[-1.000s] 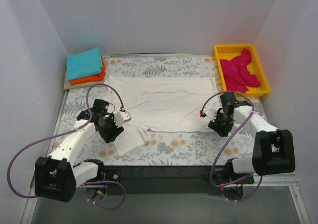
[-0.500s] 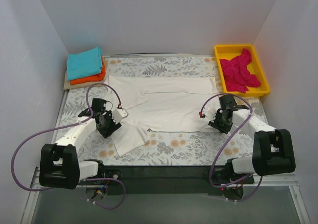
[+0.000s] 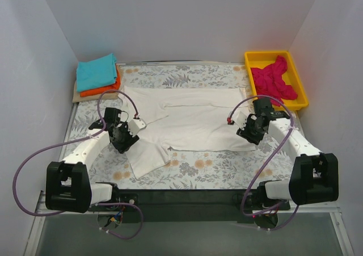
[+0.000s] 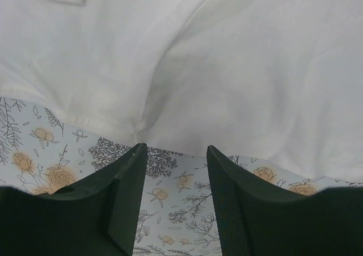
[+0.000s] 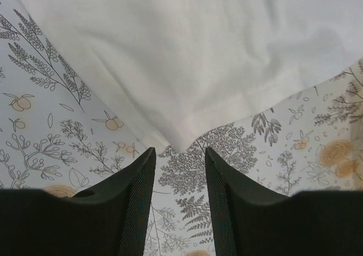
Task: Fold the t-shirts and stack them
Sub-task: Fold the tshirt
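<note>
A cream-white t-shirt lies spread out in the middle of the table, with one flap reaching toward the near edge. My left gripper is low at the shirt's left edge. In the left wrist view it stands open over bare table cloth, and the shirt's hem is just ahead of the fingertips. My right gripper is at the shirt's right near corner. It is open too, with that corner right before its tips. A folded teal t-shirt lies on a folded orange one at the back left.
A yellow bin at the back right holds a crumpled magenta-pink t-shirt. A grey floral table cloth covers the table. White walls close in the left, right and far sides.
Both grippers have moved a little away from the near edge, along the sides of the cream-white shirt. The shirt lies as it did.
</note>
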Controlling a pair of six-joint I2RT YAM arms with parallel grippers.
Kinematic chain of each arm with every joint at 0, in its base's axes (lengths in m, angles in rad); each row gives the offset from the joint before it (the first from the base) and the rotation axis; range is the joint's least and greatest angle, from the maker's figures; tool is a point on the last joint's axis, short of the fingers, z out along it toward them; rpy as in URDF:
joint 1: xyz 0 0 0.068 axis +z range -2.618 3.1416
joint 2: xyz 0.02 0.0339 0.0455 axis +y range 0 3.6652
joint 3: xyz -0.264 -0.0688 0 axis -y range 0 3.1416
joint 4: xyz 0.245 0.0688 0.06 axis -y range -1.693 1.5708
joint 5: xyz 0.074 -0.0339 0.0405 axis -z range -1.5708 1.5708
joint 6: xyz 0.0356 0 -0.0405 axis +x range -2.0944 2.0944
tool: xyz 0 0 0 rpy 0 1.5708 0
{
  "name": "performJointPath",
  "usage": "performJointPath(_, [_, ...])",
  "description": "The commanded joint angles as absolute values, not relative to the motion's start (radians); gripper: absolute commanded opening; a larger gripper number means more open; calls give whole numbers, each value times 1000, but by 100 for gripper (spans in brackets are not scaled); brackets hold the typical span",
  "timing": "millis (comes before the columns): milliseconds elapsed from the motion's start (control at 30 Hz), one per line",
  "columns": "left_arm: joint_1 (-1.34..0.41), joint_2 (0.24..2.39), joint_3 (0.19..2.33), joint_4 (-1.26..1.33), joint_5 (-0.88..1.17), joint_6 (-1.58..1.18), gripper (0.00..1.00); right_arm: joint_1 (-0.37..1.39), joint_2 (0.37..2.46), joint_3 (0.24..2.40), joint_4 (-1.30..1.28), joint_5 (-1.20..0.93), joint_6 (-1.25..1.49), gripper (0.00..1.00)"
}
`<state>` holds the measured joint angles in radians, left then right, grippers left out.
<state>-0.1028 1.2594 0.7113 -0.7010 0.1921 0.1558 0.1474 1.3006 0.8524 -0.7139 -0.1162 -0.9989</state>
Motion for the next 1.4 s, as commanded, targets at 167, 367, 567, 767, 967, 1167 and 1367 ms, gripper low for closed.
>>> performJointPath(167, [-72,1272,741,-712,224,155,44,155,1350,723,-698,-98,-1057,39])
performJointPath(367, [-64,1290,738,-701,216,158,44,155,1379,650,-595,-58,-1052,41])
performJointPath(567, [-61,1278,747,-719,224,173,44,156,1309,678,-652,-74,-1057,40])
performJointPath(767, [-60,1302,769,-710,248,166,44,158,1337,715,-658,-83,-1045,40])
performJointPath(967, [-60,1304,752,-700,250,192,45,161,1417,698,-614,-89,-1042,38])
performJointPath(1167, [-60,1289,700,-696,276,231,44,161,1431,647,-583,-71,-1040,1])
performJointPath(1367, [-60,1259,643,-677,245,265,43,161,1370,667,-626,-64,-1042,1])
